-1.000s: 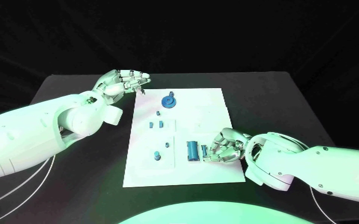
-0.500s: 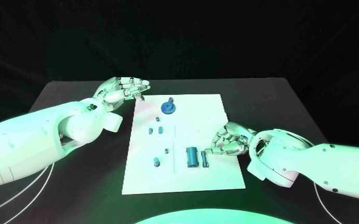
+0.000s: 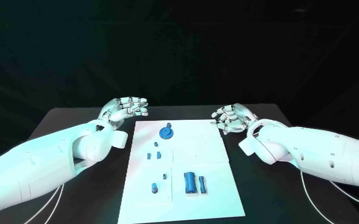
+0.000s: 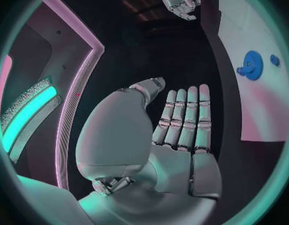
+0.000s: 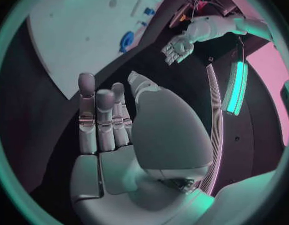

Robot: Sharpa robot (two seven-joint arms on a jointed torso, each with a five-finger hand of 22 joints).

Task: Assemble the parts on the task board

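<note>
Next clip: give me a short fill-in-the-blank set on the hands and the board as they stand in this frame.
1. Both hands, left and right, hold ____.
2. The round blue disc lies at the board's ____ end, away from the robot.
3. The big blue cylinder lies nearer the ____ hand.
4. Each hand hovers beside the board, over the ____ table.

Missing words: nothing; far; right; black

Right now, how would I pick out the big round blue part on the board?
Find the white task board in the table's middle. Near its far end lies the round blue disc, the widest part there; the other blue parts nearer the robot are small pegs, blocks or cylinders lying flat.
</note>
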